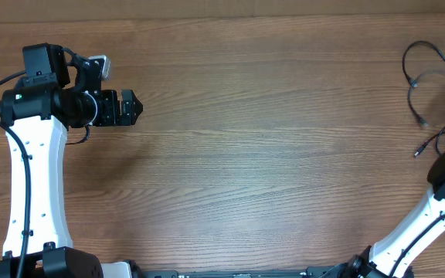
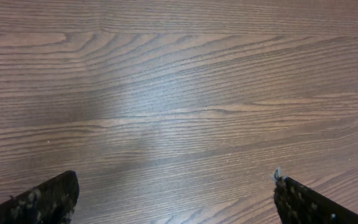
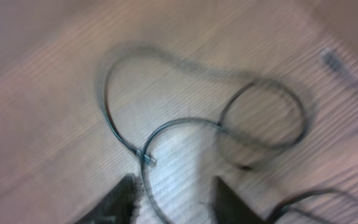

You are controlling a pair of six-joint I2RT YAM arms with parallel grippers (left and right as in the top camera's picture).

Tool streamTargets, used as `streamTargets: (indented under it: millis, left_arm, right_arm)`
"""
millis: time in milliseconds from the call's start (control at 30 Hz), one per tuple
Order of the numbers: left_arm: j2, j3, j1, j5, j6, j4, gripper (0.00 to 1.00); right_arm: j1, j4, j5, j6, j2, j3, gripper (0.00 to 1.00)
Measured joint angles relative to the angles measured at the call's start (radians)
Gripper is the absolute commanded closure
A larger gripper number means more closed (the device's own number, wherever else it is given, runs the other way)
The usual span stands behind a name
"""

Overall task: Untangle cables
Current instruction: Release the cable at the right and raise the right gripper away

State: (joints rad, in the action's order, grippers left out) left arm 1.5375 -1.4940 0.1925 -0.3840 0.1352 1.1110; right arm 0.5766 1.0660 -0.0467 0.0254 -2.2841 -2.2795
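Two grippers share this job, and only one is near it. On the left, the left gripper hangs over bare table. Its fingers are spread wide with nothing between them, and it is well apart from anything it could help with.

Far over on the right, near the table's edge, the cables lie in loose black loops, strands crossing one another and plug ends pointing outward. The right gripper is moving fast, well above them, with its fingers parted. The wrist picture is blurred, so I cannot tell whether the strand beside one finger is touched.

I judge this to be the release after a grasp, with the untangling itself hardly begun. Next, the right gripper needs to leave the cables and move back over the bare table.
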Motion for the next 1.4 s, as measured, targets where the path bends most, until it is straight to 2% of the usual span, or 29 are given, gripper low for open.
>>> streamTargets:
  millis: [333, 533, 767, 1067, 1400]
  left_arm:
    - [0.0, 0.0, 0.0, 0.0, 0.0, 0.0, 0.0]
    - [0.0, 0.0, 0.0, 0.0, 0.0, 0.0, 0.0]
    - [0.0, 0.0, 0.0, 0.0, 0.0, 0.0, 0.0]
    - [0.0, 0.0, 0.0, 0.0, 0.0, 0.0, 0.0]
    - [0.0, 0.0, 0.0, 0.0, 0.0, 0.0, 0.0]
  right_arm:
    - [0.0, 0.146, -0.092, 0.0, -0.052, 0.0, 0.0]
    - [-0.004, 0.234, -0.214, -0.031, -0.051, 0.0, 0.0]
    - [-0.05, 0.29, -0.257, -0.048, 0.014, 0.0, 0.0]
    - [-0.31, 0.377, -0.258, -0.052, 0.249, 0.0, 0.0]
    - [-0.652, 0.409, -0.119, -0.052, 0.267, 0.0, 0.0]
